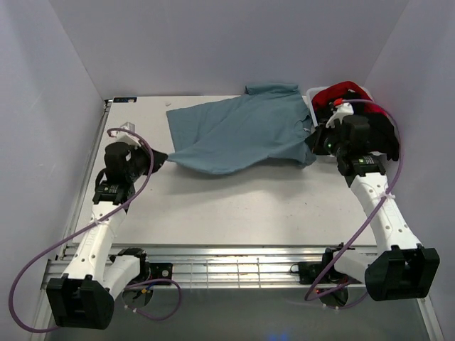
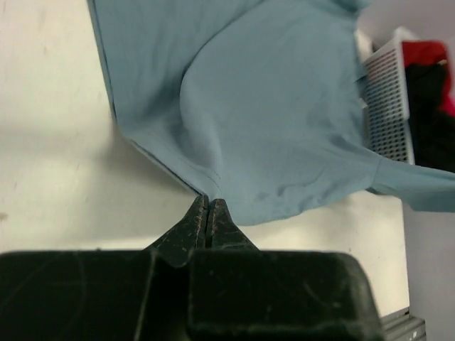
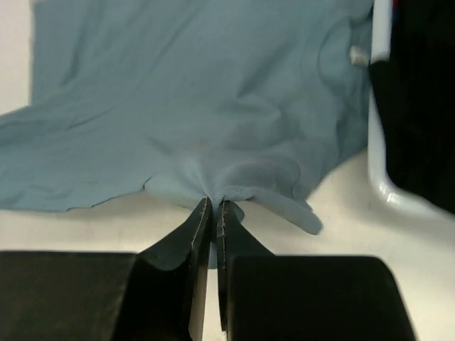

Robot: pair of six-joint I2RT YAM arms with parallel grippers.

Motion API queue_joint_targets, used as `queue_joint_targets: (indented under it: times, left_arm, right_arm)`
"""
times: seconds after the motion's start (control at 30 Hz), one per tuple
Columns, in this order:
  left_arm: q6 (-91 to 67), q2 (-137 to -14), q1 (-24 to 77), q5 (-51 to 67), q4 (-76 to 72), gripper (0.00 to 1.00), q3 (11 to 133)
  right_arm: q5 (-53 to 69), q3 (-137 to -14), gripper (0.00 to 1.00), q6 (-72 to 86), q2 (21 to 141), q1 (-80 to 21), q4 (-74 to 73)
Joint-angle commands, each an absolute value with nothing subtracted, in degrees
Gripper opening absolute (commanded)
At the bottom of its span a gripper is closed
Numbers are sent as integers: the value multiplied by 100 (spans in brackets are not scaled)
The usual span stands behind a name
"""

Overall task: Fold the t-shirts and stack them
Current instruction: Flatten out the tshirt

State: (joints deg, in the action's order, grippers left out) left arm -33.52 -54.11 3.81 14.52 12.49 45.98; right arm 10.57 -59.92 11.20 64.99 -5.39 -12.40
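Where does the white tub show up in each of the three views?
Top external: white tub at upper right, partly behind the right arm.
Left wrist: its gridded wall at right edge.
Right wrist: its rim along right edge.
Shared landmark: the teal t-shirt beside it.

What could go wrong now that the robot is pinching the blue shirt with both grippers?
The left gripper and right gripper each pinch only a thin bit of edge of the teal t-shirt, so it might slip out when lifted. The shirt also lies right beside the white tub, so pulling could snag it on the rim.
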Motion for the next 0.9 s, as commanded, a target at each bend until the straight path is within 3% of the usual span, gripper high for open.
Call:
queue_joint_targets:
  times: [0.0,0.4,0.53,0.6,0.63,0.67,0.7,0.77,0.87]
  left_arm:
    - [-3375,-4940,352,1292,1729,0,4457]
    - [-3174,-4210,352,1046,3857,0,5097]
    - [-3138,-4237,352,905,4209,2,5185]
    - [-3181,-4131,360,835,4341,10,5273]
    - [-3190,-3983,360,791,4368,18,5326]
    - [-3199,-3921,352,739,4429,47,5396]
    - [-3199,-3868,360,599,4551,64,5475]
    - [-3234,-3745,360,440,4632,77,5721]
    - [-3401,-3665,352,247,4571,79,6020]
  right_arm:
    - [573,-6301,8,862,6056,-843,-2008]
    - [324,-6953,8,625,5731,-1292,-5017]
    - [335,-6593,20,527,5625,-1494,-5659]
    - [308,-6592,29,457,5406,-1512,-5862]
    - [316,-6740,39,448,5327,-1512,-5915]
    - [386,-6854,74,448,5187,-1520,-5967]
    - [369,-7012,89,474,5116,-1512,-6029]
    - [386,-7398,98,614,4932,-1512,-5942]
    - [903,-7462,98,668,4799,-1512,-5451]
